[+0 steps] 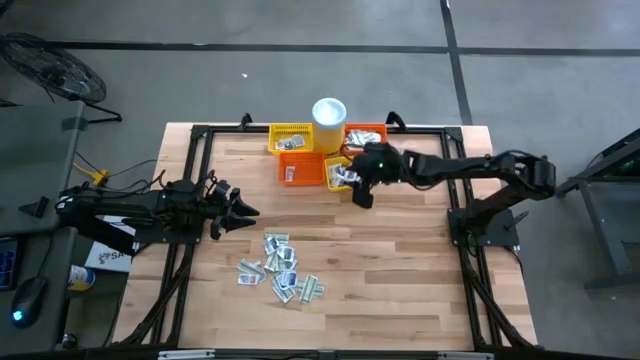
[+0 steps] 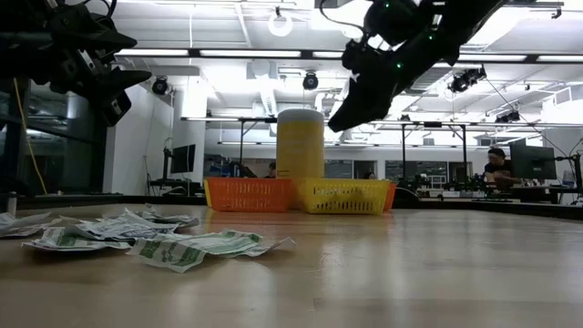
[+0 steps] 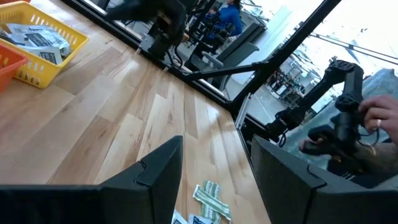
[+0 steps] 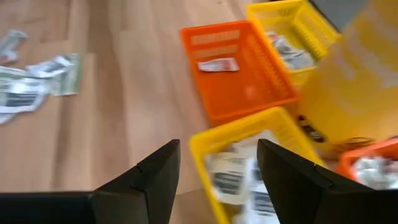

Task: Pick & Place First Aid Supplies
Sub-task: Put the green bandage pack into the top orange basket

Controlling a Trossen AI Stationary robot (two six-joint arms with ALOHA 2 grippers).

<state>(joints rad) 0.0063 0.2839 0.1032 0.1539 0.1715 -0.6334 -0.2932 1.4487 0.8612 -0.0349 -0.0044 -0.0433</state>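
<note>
Loose pile of small white and pale green sachets [image 1: 281, 268] on the wooden table [image 1: 400, 280], lower centre of the overhead frame, with more sachets lying in the yellow and orange baskets [image 1: 312, 155] clustered beside a yellow tub with a white lid [image 1: 329, 111] at upper centre. Right gripper [image 1: 361, 193] just above the nearest yellow basket [image 4: 249, 155], fingers spread, pinching nothing. Left gripper [image 1: 243, 211] at middle left, above bare wood near the pile, fingers likewise spread and empty.
</note>
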